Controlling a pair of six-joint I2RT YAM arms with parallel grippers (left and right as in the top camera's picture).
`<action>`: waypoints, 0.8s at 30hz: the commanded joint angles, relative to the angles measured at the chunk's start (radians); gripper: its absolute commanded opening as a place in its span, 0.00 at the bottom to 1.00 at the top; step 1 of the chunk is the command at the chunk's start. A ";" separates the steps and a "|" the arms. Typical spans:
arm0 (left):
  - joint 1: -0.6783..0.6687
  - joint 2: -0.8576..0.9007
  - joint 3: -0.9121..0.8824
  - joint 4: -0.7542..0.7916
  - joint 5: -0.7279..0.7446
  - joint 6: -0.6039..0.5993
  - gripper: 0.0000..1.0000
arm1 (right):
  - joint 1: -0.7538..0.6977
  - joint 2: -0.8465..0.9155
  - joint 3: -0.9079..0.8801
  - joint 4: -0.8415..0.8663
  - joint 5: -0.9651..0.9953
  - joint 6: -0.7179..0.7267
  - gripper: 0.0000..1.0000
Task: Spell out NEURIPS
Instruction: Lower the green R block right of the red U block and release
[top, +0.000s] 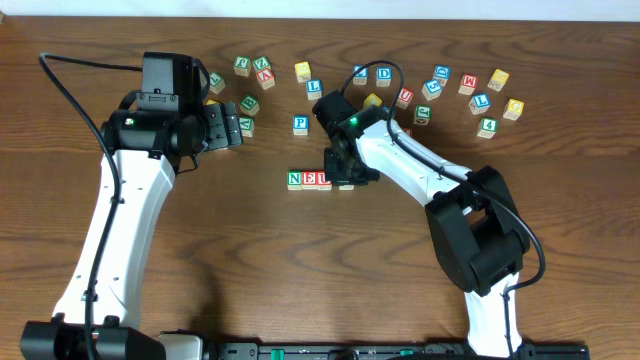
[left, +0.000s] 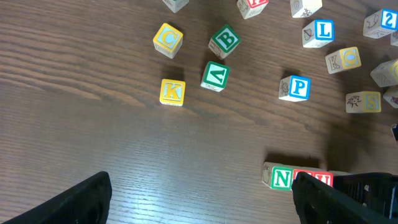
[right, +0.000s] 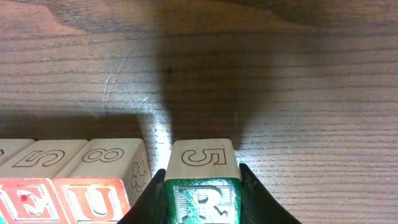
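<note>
Because R comes fourth, the right gripper (right: 202, 202) pinches the R cube (right: 200, 163) just right of the N-E-U row (top: 308, 180), narrowly apart, while the left gripper (top: 234, 125) hangs spread wide at left.

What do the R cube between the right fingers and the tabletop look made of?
R cube: pale wood, apparently unvarnished; faint grain, engraved 5, green painted letter face. Tabletop: dark wood or wood-look laminate, matte; streaky grain, can't tell which.

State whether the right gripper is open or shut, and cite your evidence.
Shut on the R cube: the right gripper has its fingers pressing both sides of it, beside the U cube.
</note>
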 joint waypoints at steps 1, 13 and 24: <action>0.004 0.000 0.013 -0.005 -0.006 -0.005 0.91 | 0.007 -0.009 -0.007 0.002 -0.002 0.016 0.26; 0.004 0.000 0.013 -0.005 -0.006 -0.005 0.91 | 0.007 -0.010 -0.006 0.002 -0.024 -0.004 0.38; 0.004 0.000 0.013 -0.005 -0.006 -0.005 0.91 | 0.000 -0.068 0.014 -0.008 -0.031 -0.032 0.38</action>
